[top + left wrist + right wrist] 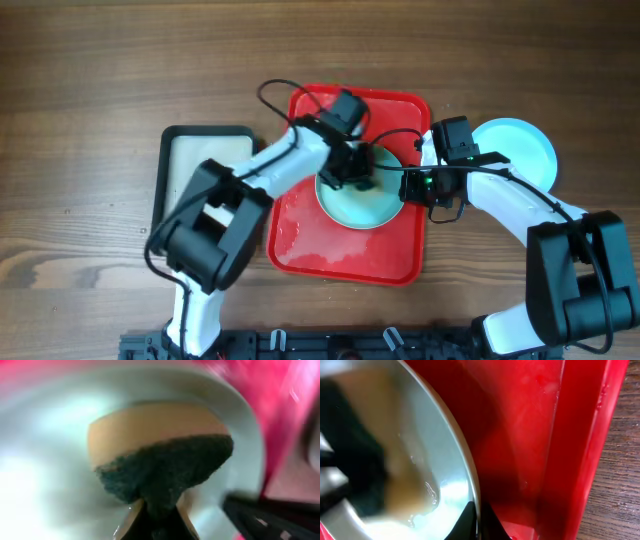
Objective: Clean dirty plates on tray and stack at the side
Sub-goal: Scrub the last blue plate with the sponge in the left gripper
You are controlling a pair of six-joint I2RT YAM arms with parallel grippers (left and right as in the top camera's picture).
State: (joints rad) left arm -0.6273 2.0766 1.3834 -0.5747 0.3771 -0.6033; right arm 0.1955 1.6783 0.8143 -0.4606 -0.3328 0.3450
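Plate on the tray: your pale plate (pixel 358 212) lay on the red tray (pixel 330 250), around its middle and nearer the right rim.
Left gripper: your left gripper (pixel 355 172) sat over the plate's far side, jaws clamped on a sponge (pixel 160 455). The sponge was tan with a dark scouring face and was pressed into the plate's hollow.
Right gripper: your right gripper (pixel 410 187) had its jaws pinched tight on the plate's right rim, and the wrist view showed the edge running between the tips.
Wetness: liquid glistened inside the plate near that pinched rim.
Side plate: a pale blue plate (pixel 520 150) lay on the table (pixel 100 80) just right of the tray, partly behind your right arm.
Other tray: a black-rimmed tray (pixel 205 165) sat left of the red one.
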